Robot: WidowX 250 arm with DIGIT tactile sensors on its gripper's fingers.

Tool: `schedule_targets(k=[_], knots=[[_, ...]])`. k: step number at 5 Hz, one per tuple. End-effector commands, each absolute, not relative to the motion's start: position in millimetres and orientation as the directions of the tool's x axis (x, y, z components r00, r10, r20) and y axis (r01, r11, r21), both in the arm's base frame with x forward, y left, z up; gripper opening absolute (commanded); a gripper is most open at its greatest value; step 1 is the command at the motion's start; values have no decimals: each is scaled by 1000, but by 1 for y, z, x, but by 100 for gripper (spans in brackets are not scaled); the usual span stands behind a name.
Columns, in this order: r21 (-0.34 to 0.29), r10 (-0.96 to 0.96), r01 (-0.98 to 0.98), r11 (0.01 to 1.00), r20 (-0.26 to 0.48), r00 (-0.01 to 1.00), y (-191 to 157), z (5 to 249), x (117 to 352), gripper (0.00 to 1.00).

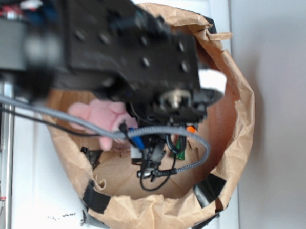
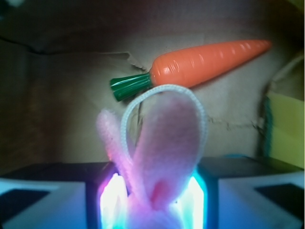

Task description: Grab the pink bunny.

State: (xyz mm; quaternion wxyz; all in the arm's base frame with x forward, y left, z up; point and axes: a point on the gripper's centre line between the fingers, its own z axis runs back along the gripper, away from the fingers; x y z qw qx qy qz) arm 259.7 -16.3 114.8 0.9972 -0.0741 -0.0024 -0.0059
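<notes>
Grip: while the bunny's ears stand up between the pads in the wrist view, I read the tool (image 2: pixel 152 200) as pinching the pink bunny (image 2: pixel 159 157) at the head, its two pads touching the plush on either side.
Bunny's place: inside the brown paper bag (image 1: pixel 240 114), which takes up the middle of the white desk (image 1: pixel 33 190); its pink body (image 1: pixel 99 117) shows toward the desk's left edge, under the arm.
Doing it well: I would hold the squeeze steady and lift straight up, since a grip on ears and head alone could slip through soft plush.
Neighbour: the orange carrot (image 2: pixel 209 62) lies apart, beyond the ears.
Hidden: the arm (image 1: pixel 120 46) covers the bunny's head and ears from outside; the wrist view cuts off everything below the head, so I cannot tell how deep the hold goes.
Hard to make out: glare washes out the pad faces.
</notes>
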Motion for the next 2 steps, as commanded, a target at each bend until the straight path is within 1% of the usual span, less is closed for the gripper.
schedule_targets(k=[1, 2], knots=[[-181, 20, 0, 984, 109, 994, 5, 158, 283, 0], [-96, -46, 66, 993, 198, 979, 5, 152, 310, 64]])
